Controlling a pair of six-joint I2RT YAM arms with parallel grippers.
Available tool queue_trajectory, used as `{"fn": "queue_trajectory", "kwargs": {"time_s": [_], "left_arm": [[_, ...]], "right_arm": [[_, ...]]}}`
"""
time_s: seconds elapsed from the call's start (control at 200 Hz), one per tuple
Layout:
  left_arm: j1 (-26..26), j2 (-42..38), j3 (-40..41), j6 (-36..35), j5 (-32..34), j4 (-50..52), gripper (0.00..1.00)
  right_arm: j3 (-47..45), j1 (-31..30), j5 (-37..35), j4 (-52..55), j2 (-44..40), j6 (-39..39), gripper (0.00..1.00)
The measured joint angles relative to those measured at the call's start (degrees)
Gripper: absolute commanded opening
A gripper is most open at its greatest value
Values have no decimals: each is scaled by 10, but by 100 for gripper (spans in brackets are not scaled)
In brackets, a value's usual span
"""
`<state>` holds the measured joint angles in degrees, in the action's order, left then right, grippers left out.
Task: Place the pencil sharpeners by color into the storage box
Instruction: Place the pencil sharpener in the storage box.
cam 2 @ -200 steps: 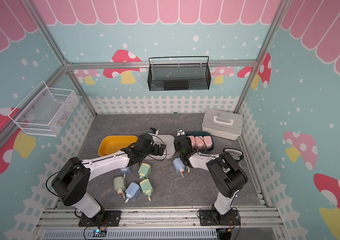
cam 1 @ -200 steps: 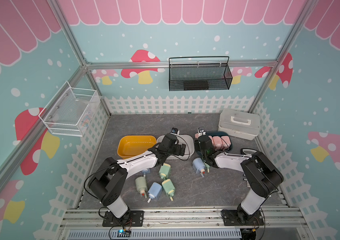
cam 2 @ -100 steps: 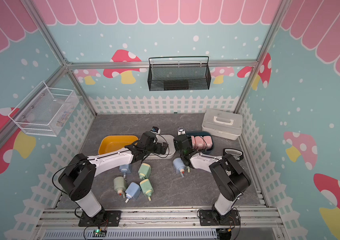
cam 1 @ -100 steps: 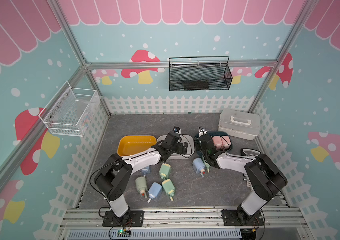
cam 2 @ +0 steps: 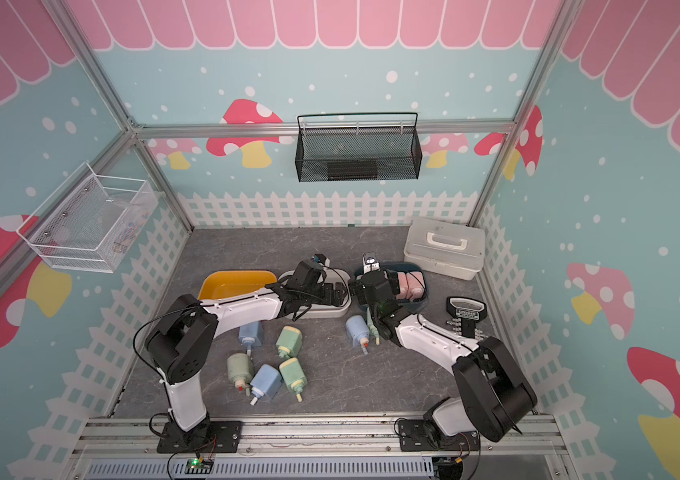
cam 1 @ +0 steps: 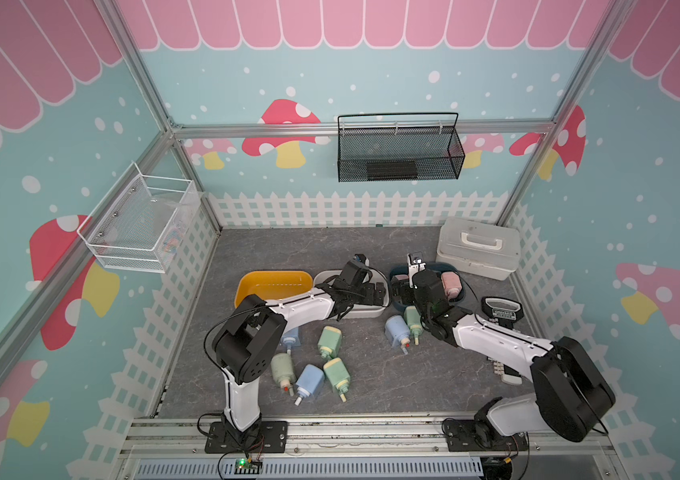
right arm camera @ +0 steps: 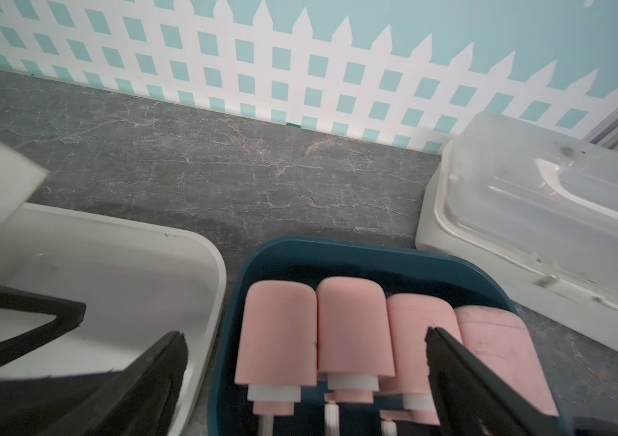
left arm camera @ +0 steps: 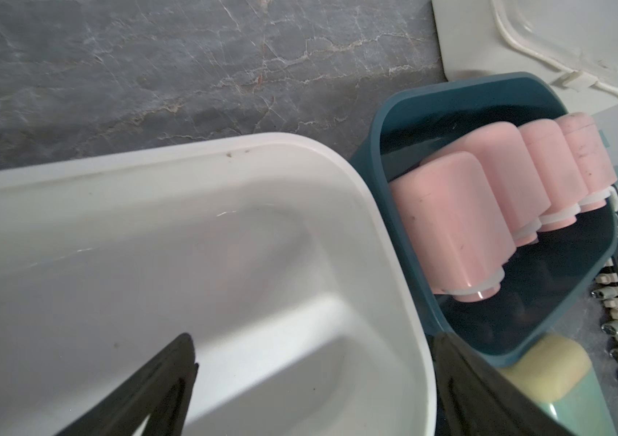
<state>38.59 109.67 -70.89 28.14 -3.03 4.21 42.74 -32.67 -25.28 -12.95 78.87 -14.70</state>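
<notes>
Nearest you, on the left half of the counter [cam 1: 413, 386], five pencil sharpeners [cam 1: 310, 379] lie loose in a cluster. Three are green and two are blue, and one of the blue ones sits partly under the left arm. A little farther and to the right, close by the right arm, a blue sharpener [cam 1: 396, 328] and a green sharpener [cam 1: 412, 318] lie just beside each other.

Beyond these, three trays stand in a row: a yellow tray [cam 1: 273, 286] on the left, a white tray [cam 1: 361, 312] in the middle and a dark blue tray [right arm camera: 337, 260] on the right. Your left fingers [cam 1: 373, 293] hang over the right end of the white tray, spread wide with nothing in them. Your right fingers [cam 1: 417, 289] hang over the dark blue tray, also spread wide and gripping nothing. Four pink sharpeners [right arm camera: 352, 324] lie side by side in that tray, stubs toward the near side.

A black-handled tool set [cam 1: 502, 309] lies on the counter to the right of the dark blue tray. A white lidded case [cam 1: 479, 249] sits in the far right corner. A black mesh basket [cam 1: 400, 158] hangs on the far wall and a white wire basket [cam 1: 138, 224] on the left wall.
</notes>
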Motion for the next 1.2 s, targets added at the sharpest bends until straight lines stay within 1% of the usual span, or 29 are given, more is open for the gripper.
{"fn": "queue_trajectory", "kwargs": {"time_s": [0.145, 0.28, 0.395, 0.655, 0.916, 1.201], "left_arm": [[0, 25, -27, 24, -19, 3, 99], [0, 50, -56, 43, -39, 3, 99], [0, 67, -75, 54, -52, 3, 99], [0, 84, -104, 64, -61, 8, 99], [0, 97, -130, 64, -59, 18, 99], [0, 138, -185, 59, -56, 35, 99]], "right_arm": [[-18, 0, 0, 84, -76, -10, 98], [-61, 0, 8, 115, -155, -9, 99], [-82, 0, 10, 149, -192, -5, 99], [-87, 0, 19, 213, -212, -2, 99], [-124, 0, 31, 201, -242, -1, 99], [-127, 0, 37, 193, -245, 1, 99]]}}
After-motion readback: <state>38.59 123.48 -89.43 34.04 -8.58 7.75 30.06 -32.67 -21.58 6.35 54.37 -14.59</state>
